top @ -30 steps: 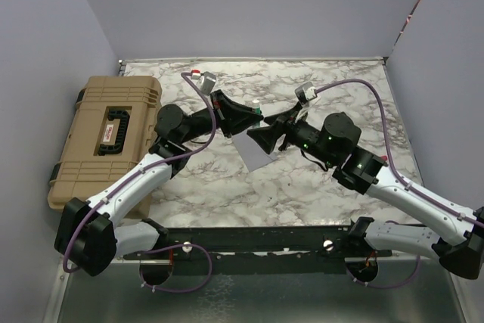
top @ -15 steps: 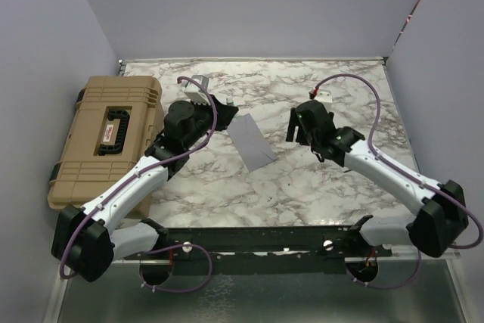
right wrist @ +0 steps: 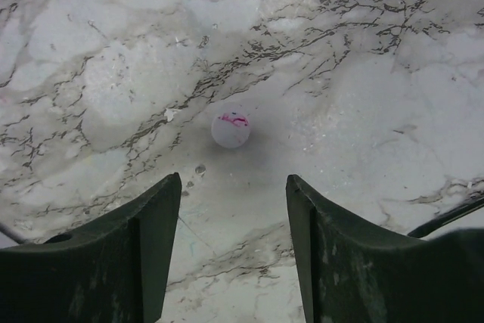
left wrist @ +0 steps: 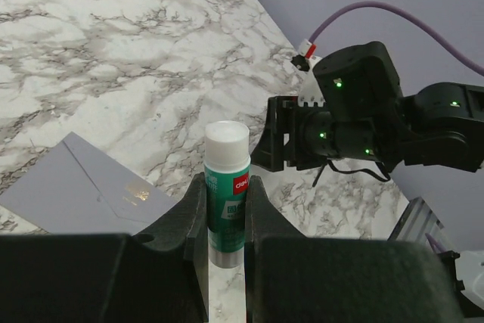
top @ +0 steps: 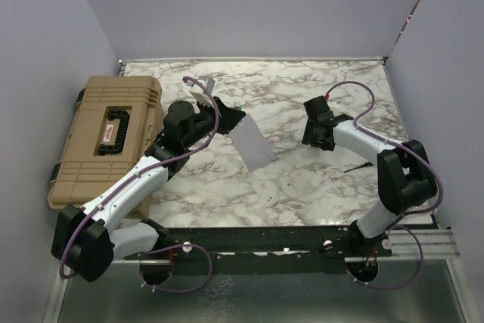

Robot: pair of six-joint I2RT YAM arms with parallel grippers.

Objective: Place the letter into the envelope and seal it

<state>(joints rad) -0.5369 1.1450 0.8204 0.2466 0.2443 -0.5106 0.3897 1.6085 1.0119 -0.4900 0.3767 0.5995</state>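
Left fingers (left wrist: 187, 221) clamped on an upright glue stick (left wrist: 227, 158), white cap up. Grey envelope (top: 253, 144) lies flat on the marble tabletop (top: 302, 187), just beside them. Right fingers (right wrist: 151, 225) apart, over a small white round piece (right wrist: 231, 128) with a pink mark. Tan case (top: 106, 138) at the left edge.

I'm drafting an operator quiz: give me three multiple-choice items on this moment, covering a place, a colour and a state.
1. Where on the table does the envelope lie? A its middle B its near edge C against the back wall
2. The glue stick has a cap that is: A red B white C black
3. The right gripper is: A open, empty B shut on the envelope C shut on the glue stick
Key: A, it lies flat mid-table; B, white cap over green label; A, fingers apart, holding nothing.
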